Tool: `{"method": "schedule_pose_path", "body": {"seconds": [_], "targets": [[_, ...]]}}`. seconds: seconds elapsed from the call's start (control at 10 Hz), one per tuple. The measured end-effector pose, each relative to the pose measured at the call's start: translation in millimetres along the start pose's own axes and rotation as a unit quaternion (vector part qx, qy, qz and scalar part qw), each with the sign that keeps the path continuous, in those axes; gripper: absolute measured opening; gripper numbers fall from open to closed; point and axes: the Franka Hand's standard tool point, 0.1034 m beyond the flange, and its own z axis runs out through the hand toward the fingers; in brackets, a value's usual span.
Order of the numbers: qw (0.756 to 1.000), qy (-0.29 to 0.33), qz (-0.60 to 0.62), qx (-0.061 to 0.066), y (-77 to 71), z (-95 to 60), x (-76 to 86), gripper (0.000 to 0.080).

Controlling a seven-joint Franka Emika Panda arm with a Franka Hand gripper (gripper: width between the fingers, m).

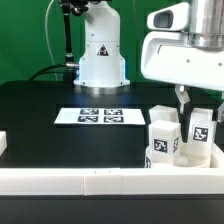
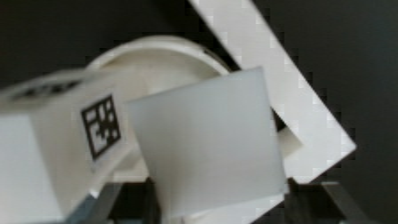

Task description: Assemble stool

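- Gripper (image 1: 186, 103) hanging at about 3 o'clock in the exterior view, fingers pointing down just above the stool parts; gap between the fingers hard to read there.
- In the wrist view, dark fingertips (image 2: 118, 200) spread on either side of a white blocky leg (image 2: 214, 140), the block sitting between them; actual contact not discernible, so grip cannot be told.
- Round seat (image 2: 164, 57) showing behind that block in the wrist view, its curved rim peeking out above and beside the leg, with a black-and-white tag (image 2: 102, 122) on a neighbouring white face.
- Upright tagged leg (image 1: 164, 137) standing at roughly 4 o'clock in the exterior view, another tagged leg (image 1: 201, 128) just beside it toward the exterior view's right, almost beneath the fingers.
- White border rail (image 1: 100, 182) running along 6 o'clock, right in front of the legs.
- Marker board (image 1: 101, 116) lying flat on the black table (image 1: 40, 110) near the centre, well apart from the legs.
- White robot base (image 1: 101, 50) rising at 12 o'clock behind the board.
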Motion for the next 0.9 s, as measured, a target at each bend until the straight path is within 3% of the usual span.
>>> {"method": "schedule_pose_path", "body": {"seconds": [0.2, 0.7, 0.8, 0.9], "targets": [[0.995, -0.011, 0.097, 0.009, -1.5, 0.3, -1.6, 0.0341], [0.974, -0.016, 0.226, 0.01, -2.6, 0.7, -3.3, 0.0341], [0.96, -0.021, 0.279, 0.013, -3.0, 1.3, -3.7, 0.0341], [0.943, -0.032, 0.331, 0.024, -2.0, 1.6, -2.7, 0.0341]]}}
